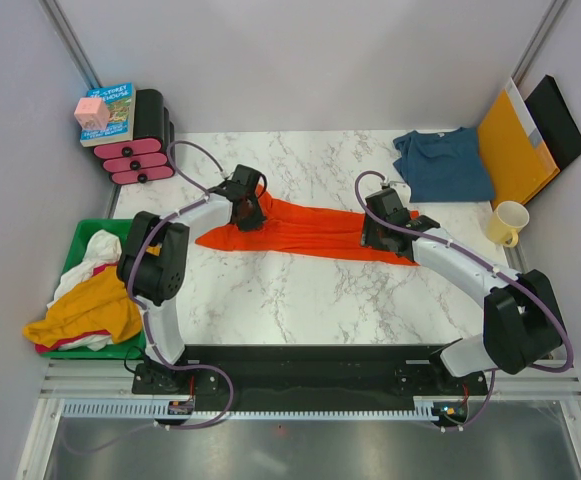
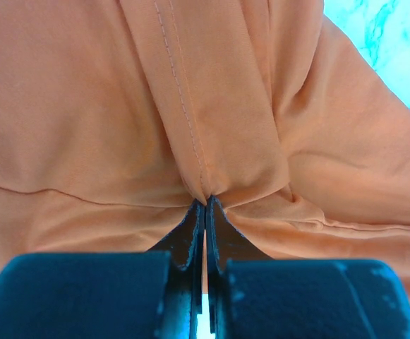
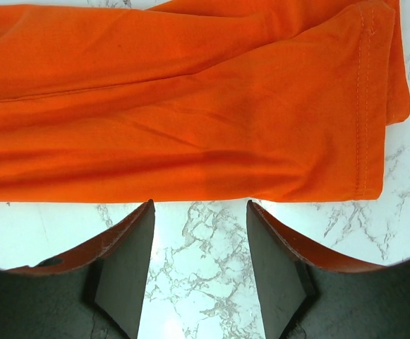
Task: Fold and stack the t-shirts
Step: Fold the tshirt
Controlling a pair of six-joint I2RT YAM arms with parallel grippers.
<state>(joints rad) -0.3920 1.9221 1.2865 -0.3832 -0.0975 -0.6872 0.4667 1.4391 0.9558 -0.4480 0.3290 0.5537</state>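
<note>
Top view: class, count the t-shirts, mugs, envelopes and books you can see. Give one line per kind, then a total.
T-shirts: at least 5 (orange t-shirt, blue t-shirt, and yellow, white and red ones in the green bin)
Mug: 1
Envelope: 1
Book: 1
Total: at least 8

Table [image 1: 300, 295]: white marble top with grey veins.
Orange shirt [image 1: 310, 232]: drawn into a long band across the middle, left to right, flat on the marble.
Blue shirt [image 1: 445, 165]: folded at the far right corner, apart from the orange one.
Mug [image 1: 508, 222]: pale yellow, upright at the right edge.
Envelope [image 1: 515, 145]: just beside the blue shirt; flat or propped, unclear.
</note>
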